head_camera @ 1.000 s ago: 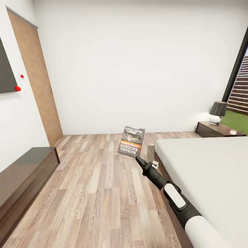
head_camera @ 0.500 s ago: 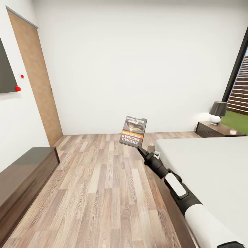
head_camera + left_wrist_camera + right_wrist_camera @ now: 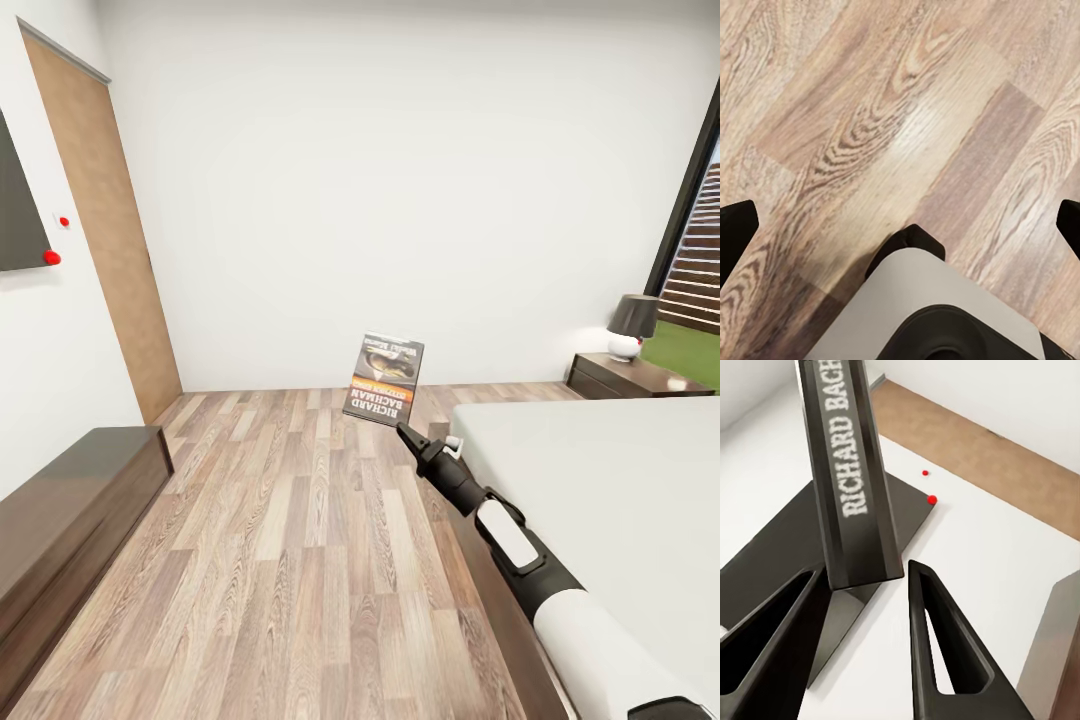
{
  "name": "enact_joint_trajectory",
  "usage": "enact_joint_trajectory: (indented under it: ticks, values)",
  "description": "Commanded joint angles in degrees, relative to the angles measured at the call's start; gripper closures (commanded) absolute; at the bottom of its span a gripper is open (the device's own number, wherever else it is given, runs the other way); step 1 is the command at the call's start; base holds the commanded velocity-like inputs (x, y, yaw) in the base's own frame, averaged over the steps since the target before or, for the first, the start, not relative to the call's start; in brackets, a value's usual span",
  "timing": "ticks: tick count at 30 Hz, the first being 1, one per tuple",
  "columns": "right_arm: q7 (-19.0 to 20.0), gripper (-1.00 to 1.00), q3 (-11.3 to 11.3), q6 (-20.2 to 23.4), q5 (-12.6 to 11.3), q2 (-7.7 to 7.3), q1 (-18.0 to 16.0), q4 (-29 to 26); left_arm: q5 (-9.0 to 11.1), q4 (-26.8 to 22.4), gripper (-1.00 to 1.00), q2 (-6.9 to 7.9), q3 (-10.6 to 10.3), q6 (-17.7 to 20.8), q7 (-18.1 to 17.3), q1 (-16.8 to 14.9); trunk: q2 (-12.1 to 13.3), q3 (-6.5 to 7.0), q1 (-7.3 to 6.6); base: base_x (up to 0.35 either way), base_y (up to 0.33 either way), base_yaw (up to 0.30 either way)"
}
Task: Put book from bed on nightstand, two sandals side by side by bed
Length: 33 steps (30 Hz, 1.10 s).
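Head view: the paperback book (image 3: 384,379) is held aloft over the wood-plank floor (image 3: 300,540), off the foot corner of the bed (image 3: 610,500), pinched at its lower edge by the right gripper (image 3: 405,432). A nightstand (image 3: 625,377) with a lamp (image 3: 632,326) is seen beside the bed's far end; a long low bench (image 3: 70,510) is set along the left wall.

Left wrist view: plank floor is seen below the left gripper (image 3: 900,225), fingertips (image 3: 735,229) spread wide apart.

Right wrist view: the book's spine (image 3: 851,472), lettered "RICHARD BACH", is clamped between the dark fingers (image 3: 945,652).
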Motion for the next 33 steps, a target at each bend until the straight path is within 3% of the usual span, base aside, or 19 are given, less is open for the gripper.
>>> enact_joint_trajectory:
  ticks: [1,13,33]
  values:
    - [0.0,1.0,0.2,0.4,-0.6,-0.05,0.0,0.0,0.0,0.1,-1.0,0.03,0.5,-0.1,-0.4,0.0,0.0,-0.06,0.0,0.0,0.0,0.0]
    - [0.0,1.0,0.2,0.4,-0.6,0.03,-0.1,0.0,0.0,0.1,-1.0,0.19,0.5,-0.1,-0.3,0.0,0.0,-0.06,0.0,0.027,0.0,0.0]
    - [0.0,1.0,0.2,0.4,-0.6,-0.01,-0.1,0.7,0.0,0.1,-1.0,0.08,0.5,-0.1,-0.3,0.0,0.0,-0.06,0.0,0.135,0.0,0.0]
